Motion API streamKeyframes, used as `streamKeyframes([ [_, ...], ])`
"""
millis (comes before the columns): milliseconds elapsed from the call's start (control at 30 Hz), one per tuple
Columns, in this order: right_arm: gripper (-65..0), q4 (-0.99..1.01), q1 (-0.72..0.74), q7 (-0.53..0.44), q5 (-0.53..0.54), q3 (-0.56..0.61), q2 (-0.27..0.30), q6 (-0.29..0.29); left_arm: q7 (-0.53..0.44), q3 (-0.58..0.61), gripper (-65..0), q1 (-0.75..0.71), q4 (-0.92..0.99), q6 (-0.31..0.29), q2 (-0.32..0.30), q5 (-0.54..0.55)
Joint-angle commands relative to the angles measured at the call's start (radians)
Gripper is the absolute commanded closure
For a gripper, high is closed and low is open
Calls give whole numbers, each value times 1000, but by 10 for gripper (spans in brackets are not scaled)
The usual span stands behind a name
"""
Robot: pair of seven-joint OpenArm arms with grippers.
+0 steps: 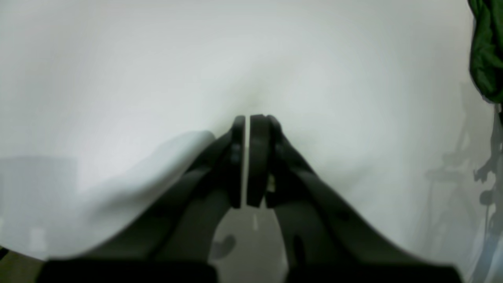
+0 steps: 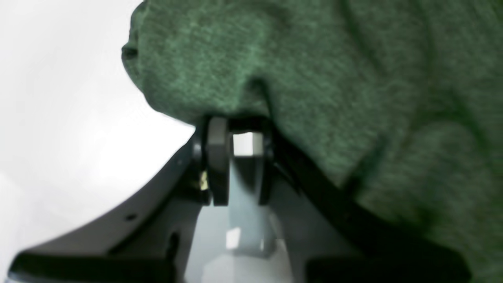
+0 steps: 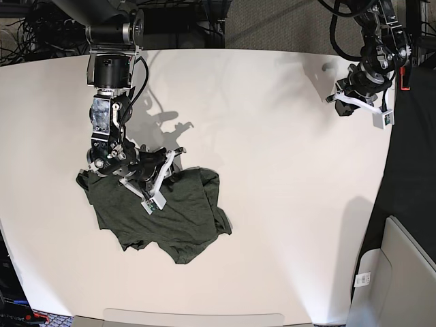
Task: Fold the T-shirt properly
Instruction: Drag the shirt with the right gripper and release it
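Note:
The T-shirt [image 3: 160, 211] lies crumpled on the left half of the white table [image 3: 272, 170], dark olive green and wrinkled. My right gripper [image 3: 174, 162] reaches over its upper edge. In the right wrist view the T-shirt [image 2: 334, 78] fills the upper right, and its edge bunches at the tips of the right gripper [image 2: 243, 125], whose jaws stand narrowly apart, pinched on the fabric. My left gripper [image 3: 340, 103] hovers far off at the table's upper right. Its fingers [image 1: 237, 157] are pressed together with nothing between them. A bit of the T-shirt [image 1: 487, 51] shows at that view's right edge.
A grey bin [image 3: 398, 272] with a white label stands off the table's lower right corner. Dark floor runs along the table's right edge [image 3: 381, 177]. Cables and equipment [image 3: 41, 27] crowd the far left behind the table.

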State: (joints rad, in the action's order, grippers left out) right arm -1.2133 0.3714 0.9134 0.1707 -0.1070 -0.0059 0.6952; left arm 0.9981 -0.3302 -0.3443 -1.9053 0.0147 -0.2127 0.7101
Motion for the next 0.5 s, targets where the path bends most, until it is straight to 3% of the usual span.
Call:
streamKeyframes([
  [0, -89, -30, 22, -17, 20, 0, -1, 3, -8, -7, -6, -2, -18, -3, -11, 7],
  [200, -89, -239, -105, 131, 22, 2, -7, 3, -9, -93, -6, -20, -20, -5, -9, 7],
  [467, -89, -676, -366, 224, 71, -1, 1, 3, -3, -132, -6, -97, -102, -6, -9, 7],
])
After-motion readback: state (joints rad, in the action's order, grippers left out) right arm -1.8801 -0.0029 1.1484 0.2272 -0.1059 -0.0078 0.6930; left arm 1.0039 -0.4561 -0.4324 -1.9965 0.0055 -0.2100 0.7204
